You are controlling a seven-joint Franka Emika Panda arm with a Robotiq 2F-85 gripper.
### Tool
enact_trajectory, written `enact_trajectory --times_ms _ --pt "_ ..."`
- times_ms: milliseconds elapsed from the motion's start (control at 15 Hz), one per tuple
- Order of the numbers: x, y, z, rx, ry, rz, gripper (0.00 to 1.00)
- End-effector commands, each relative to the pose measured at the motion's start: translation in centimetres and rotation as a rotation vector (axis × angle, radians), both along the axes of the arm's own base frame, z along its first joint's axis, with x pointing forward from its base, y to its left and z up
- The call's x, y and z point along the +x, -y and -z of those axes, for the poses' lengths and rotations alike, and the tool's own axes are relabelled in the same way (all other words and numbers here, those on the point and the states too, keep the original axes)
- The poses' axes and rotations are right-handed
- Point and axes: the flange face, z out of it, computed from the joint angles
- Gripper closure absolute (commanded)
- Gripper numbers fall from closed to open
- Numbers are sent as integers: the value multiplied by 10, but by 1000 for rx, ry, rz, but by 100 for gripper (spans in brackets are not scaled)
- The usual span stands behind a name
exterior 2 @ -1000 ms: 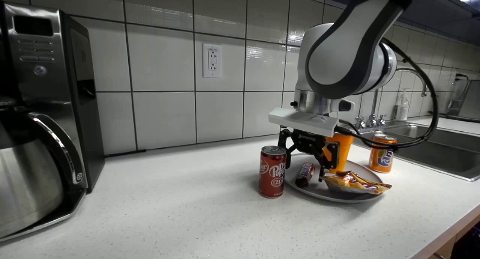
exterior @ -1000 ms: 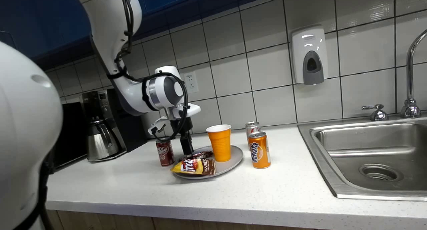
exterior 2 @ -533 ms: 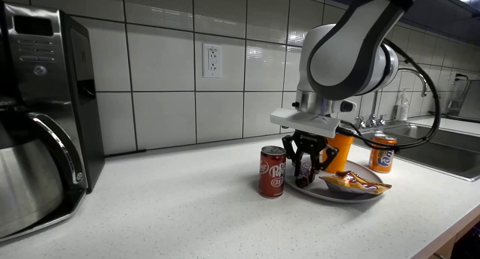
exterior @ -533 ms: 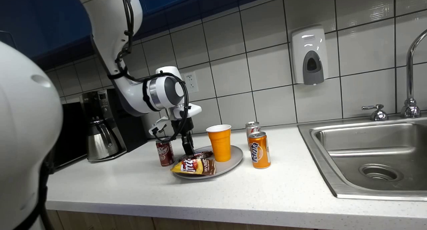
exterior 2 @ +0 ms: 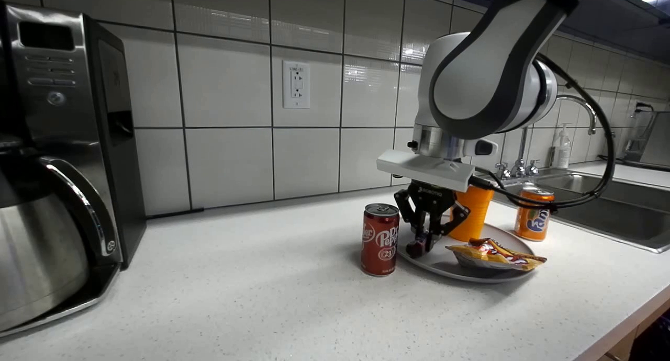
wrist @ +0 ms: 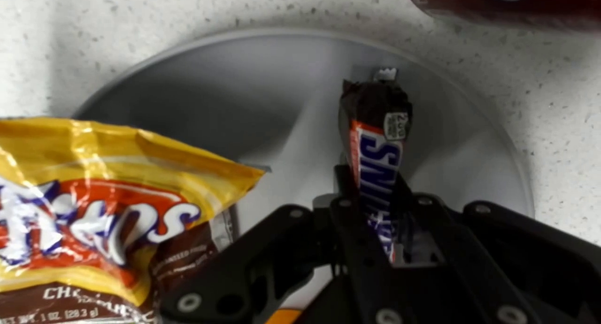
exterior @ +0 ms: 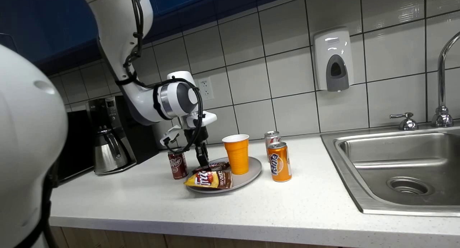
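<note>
My fingers (wrist: 352,239) are drawn in to a narrow gap, and it's the Snickers bar (wrist: 375,159) filling that gap, one finger snug along each side! The bar runs lengthwise between them, lettering up, and its dark crimped end pokes out past their tips toward the rim of the grey plate (wrist: 272,65). We're low over that plate here; whether the bar's underside touches it, I can't tell. Beside me lies the Fritos bag (wrist: 103,211), apart from my grip, its yellow corner pointing at the bar. The orange cup (exterior: 239,156) stands upright on the same plate, and just outside the rim, there's the Dr Pepper can (exterior 2: 380,240) on the counter (exterior 2: 235,293). Beyond the cup, in an exterior view, stands the Fanta can (exterior: 279,163), a silver can (exterior: 272,136) just behind it.
</note>
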Motion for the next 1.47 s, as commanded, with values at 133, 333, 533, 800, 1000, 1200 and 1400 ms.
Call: enact_trajectory --times_ms 133,333,533,800,1000,1200,1400 --pt "1 -6 -33 -1 41 -30 96" --pt "8 -7 -47 4 58 -55 96" --pt "20 -5 -56 3 72 -110 96" --pt "43 -2 -63 -6 86 -204 96" --pt "59 3 -66 -10 85 -270 96" --pt "77 7 -65 -15 78 -326 96" --pt "95 9 -61 -30 71 -362 96"
